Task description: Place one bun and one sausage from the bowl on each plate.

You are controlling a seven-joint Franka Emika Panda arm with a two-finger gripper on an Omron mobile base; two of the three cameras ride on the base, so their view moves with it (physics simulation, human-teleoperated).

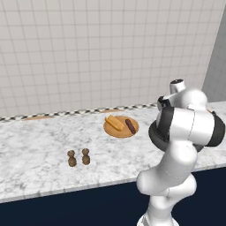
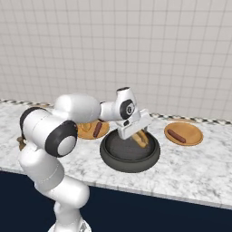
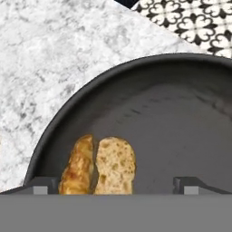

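The dark bowl point(image 2: 108, 156) sits at the counter's front, and its rim point(image 3: 63, 118) curves across the hand view. One split bun point(image 3: 99, 165) lies inside it, also seen as the bun point(image 2: 141, 139) under my hand. My gripper point(image 3: 118, 185) is open and hangs low over the bowl, its fingertips point(image 3: 45, 185) wide apart on either side of the bun without touching it. The left plate point(image 1: 121, 133) holds a bun point(image 1: 114, 122) and a sausage point(image 1: 130, 126). The right plate point(image 2: 192, 131) carries only a sausage point(image 2: 176, 135).
Two small brown shakers point(image 1: 78, 157) stand on the marble counter to the left. A tiled wall runs behind the counter. Patterned floor point(image 3: 190, 18) shows past the counter's front edge. My own arm hides part of the bowl in the left base view.
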